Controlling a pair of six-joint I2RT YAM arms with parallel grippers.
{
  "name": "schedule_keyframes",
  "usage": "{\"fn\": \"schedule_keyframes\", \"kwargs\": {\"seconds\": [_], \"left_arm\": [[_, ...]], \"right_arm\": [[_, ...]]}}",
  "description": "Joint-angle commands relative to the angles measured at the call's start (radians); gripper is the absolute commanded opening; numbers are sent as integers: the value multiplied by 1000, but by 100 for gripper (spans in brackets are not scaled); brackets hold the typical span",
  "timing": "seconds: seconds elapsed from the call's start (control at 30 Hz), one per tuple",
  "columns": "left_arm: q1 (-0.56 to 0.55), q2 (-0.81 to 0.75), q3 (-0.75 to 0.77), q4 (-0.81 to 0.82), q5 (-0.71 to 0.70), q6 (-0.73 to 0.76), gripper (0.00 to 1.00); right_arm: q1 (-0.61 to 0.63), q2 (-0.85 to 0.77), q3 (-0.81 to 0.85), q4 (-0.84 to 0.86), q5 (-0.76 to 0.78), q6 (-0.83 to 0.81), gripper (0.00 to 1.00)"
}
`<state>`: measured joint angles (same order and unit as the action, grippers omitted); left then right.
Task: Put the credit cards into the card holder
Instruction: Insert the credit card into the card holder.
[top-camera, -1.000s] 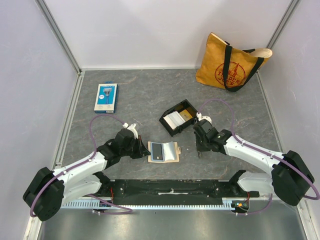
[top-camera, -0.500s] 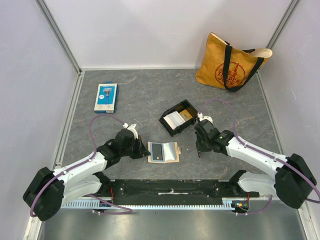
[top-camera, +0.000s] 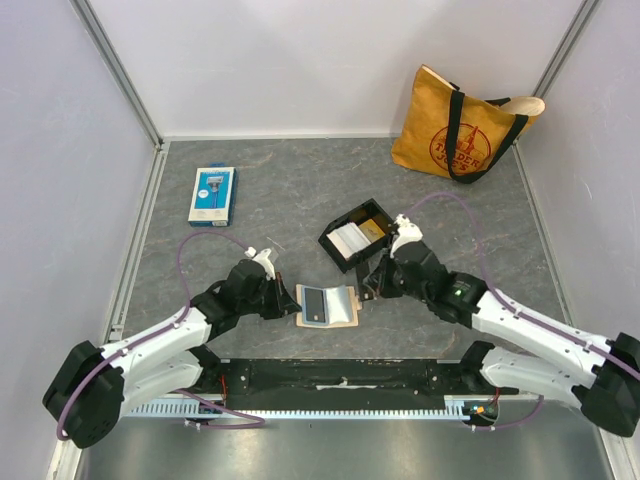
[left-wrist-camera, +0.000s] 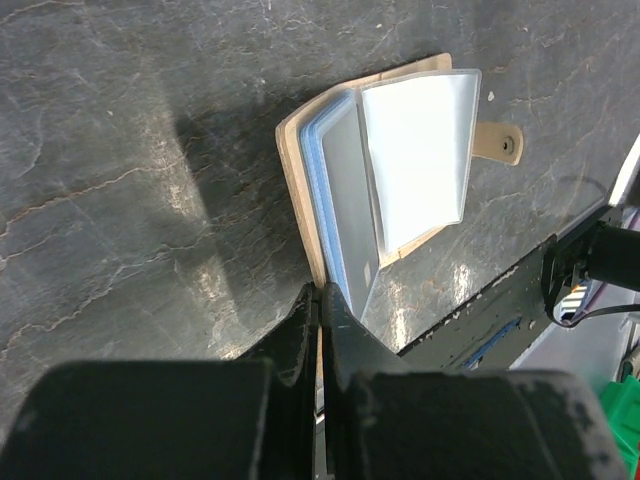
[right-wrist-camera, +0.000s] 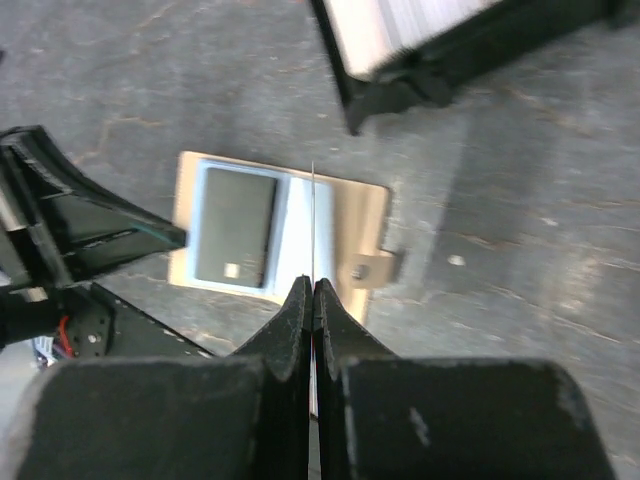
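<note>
The card holder (top-camera: 343, 304) is being shown lying open on the grey marbled table (top-camera: 270, 180), near the front edge and between the two arms. It is tan, with clear plastic sleeves inside, and a small tab (right-wrist-camera: 372, 268) carrying a round snap is sticking out from its right side. A dark grey card (right-wrist-camera: 235, 240) is being carried in the left sleeve.

The holder's left edge is being pinched by the left gripper (left-wrist-camera: 320, 298), whose fingers are pressed together on the tan cover. A thin card (right-wrist-camera: 313, 215) is being gripped edge-on by the closed fingers of the right gripper (right-wrist-camera: 312, 288) and is being held just to the right of the open holder; its colour cannot be told from that angle.

Just behind the holder, white cards (top-camera: 347, 240) and a gold card (top-camera: 374, 229) are being kept in a black tray (top-camera: 330, 243).

"TRADER JOE'S" is being displayed in red on the yellow tote bag (top-camera: 440, 130) at the far right. The print on the blue-and-white package (top-camera: 211, 195) at the far left is too small to be read.
</note>
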<state>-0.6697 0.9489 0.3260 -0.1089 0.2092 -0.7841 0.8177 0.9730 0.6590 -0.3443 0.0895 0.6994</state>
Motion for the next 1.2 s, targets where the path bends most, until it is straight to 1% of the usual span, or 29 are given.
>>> {"fn": "schedule_keyframes", "kwargs": {"seconds": [0.0,0.07,0.1,0.23,0.33,0.47,0.5,1.17], "left_arm": [[-2,-15,5,34,41,-27,2],[-2,-19,2,43,47,-37,2],[-2,-19,2,43,45,-38,2],[-2,-36,-2,48,45,-55,2],[-2,-39,-4,54,45,-66,2],[-2,-38,-2,57,42,-73,2],[-2,-38,-2,57,41,-75,2],[-2,-33,-8,68,36,-83,2]], "right_arm": [[185,78,62,197,263,132,0],[301,157,109,218,450,163,0],[342,188,128,234,502,172,0],[416,317,186,278,616,215,0],[431,377,192,332,636,229,0],[446,452,215,335,653,229,0],[448,463,218,362,650,232,0],[454,553,220,412,592,227,0]]}}
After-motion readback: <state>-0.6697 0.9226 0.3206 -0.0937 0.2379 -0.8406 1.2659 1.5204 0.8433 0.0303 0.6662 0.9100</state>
